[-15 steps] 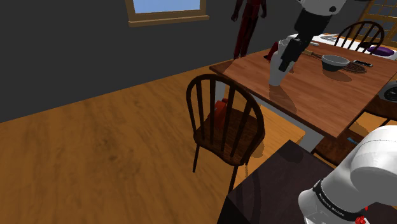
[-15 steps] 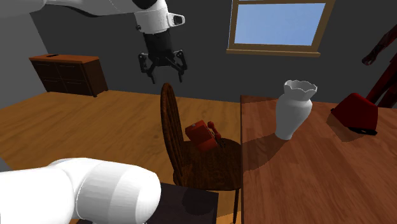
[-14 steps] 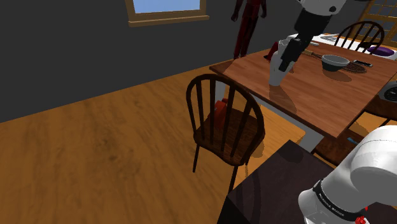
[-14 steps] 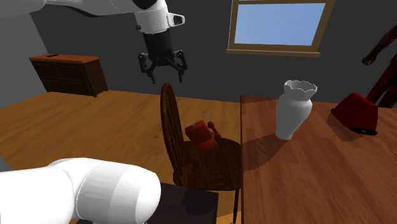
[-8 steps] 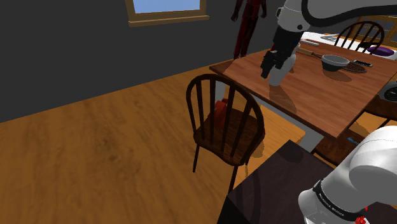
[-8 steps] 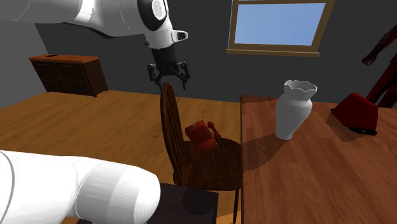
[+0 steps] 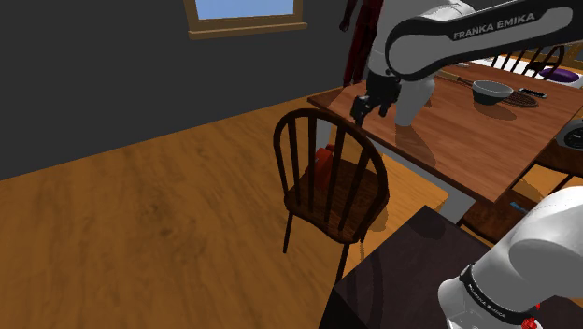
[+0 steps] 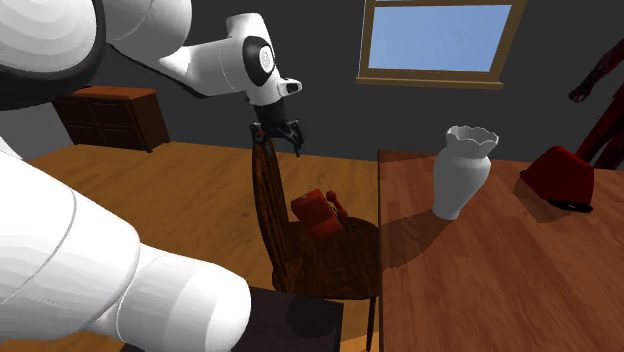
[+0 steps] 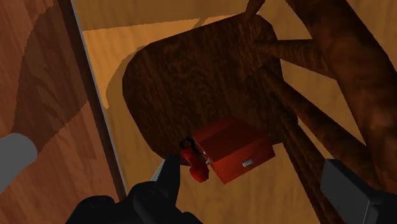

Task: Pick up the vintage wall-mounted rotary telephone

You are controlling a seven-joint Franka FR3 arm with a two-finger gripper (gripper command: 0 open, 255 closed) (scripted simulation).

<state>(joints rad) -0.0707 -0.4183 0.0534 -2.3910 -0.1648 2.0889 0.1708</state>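
Above the chair seat (image 9: 184,70), the gripper (image 8: 279,138), fingers spread apart, should descend past the backrest spindles (image 9: 308,111) and straddle the red telephone (image 9: 234,148) squarely before closing.

A wood-framed window (image 7: 246,11) sits in the dark grey wall (image 7: 93,75) above a wooden floor (image 7: 140,224), chair (image 7: 308,201) and table (image 7: 467,140).

A white vase (image 8: 460,175) stands on the wooden table (image 8: 480,285), a dark chair (image 7: 360,192) just beside.
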